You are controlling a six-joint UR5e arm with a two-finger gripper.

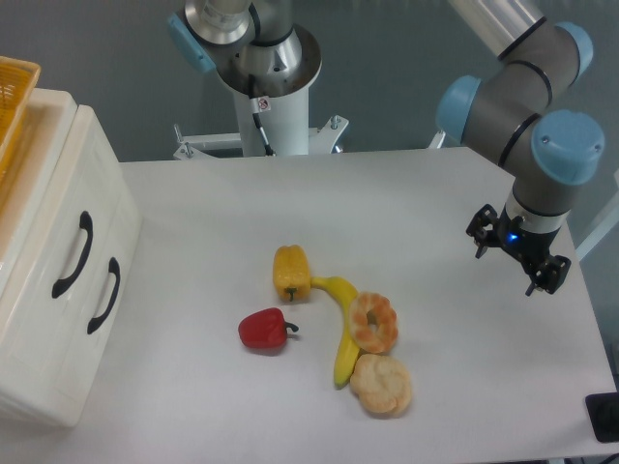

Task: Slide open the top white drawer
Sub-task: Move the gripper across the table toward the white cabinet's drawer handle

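Far from the hand (517, 257), across the bench (426, 203), stood the top white drawer (60, 232), pushed in. A bun (381, 384), a banana (342, 329) and a red pepper (263, 330) lay between them. The hand hung over the bench, and its fingers were apart.

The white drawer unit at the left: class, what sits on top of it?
A yellow-orange basket rests on the drawer unit, cut off by the frame edge. Its contents, and the surface beneath it, are hidden.

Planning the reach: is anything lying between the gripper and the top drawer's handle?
Yes. The yellow pepper, red pepper, banana and two pastries sit mid-table between the gripper and the cream-white top drawer; passing above looks clear.
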